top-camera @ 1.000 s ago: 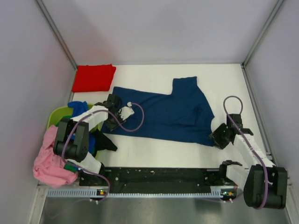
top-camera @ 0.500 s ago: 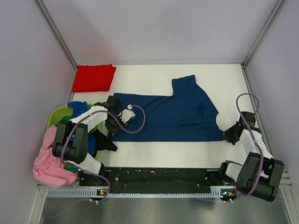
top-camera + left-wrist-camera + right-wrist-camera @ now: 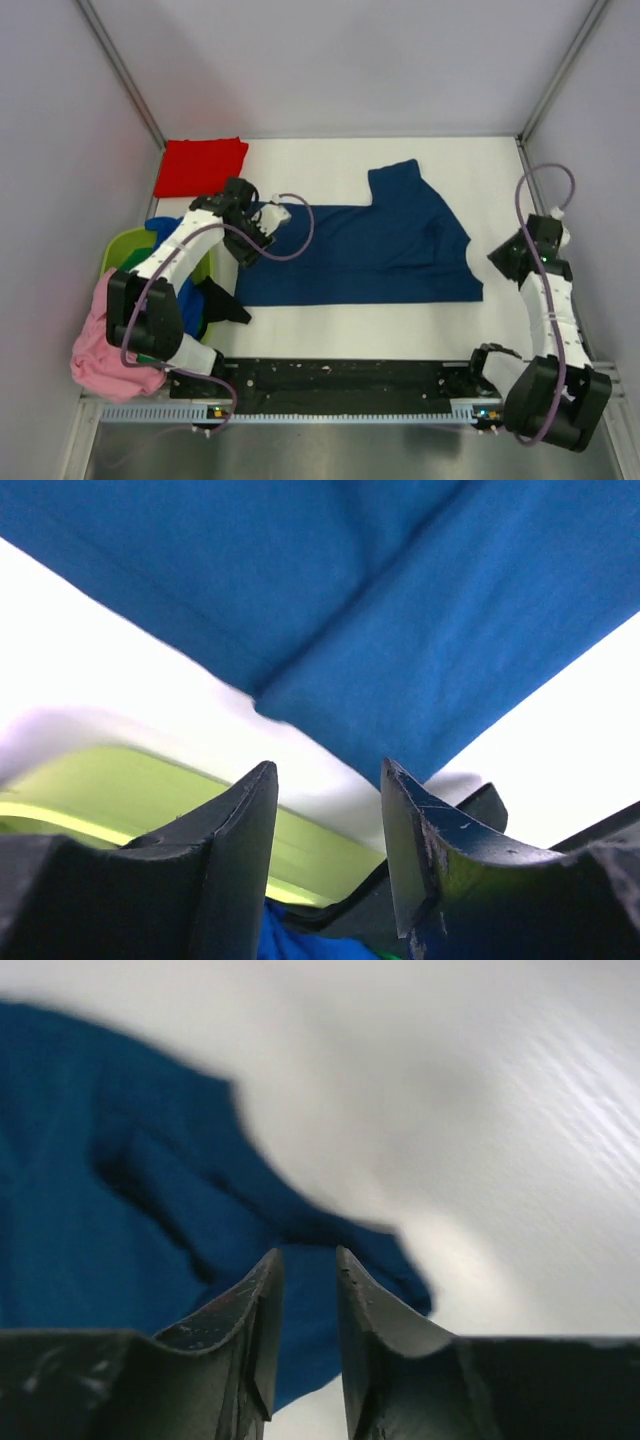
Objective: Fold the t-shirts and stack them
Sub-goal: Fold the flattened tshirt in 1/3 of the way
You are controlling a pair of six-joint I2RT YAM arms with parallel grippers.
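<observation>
navy t-shirt (image 3: 370, 250) spread flat, folded red t-shirt (image 3: 200, 166) beyond

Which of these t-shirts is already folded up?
The red t-shirt in the far left corner, a compact rectangle; the navy t-shirt lies spread open and the pink t-shirt is bunched up.

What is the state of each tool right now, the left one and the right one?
Left tool: open, holding nothing.
Right tool: open by a narrow gap, holding nothing; the navy t-shirt lies beyond its tips.
</observation>
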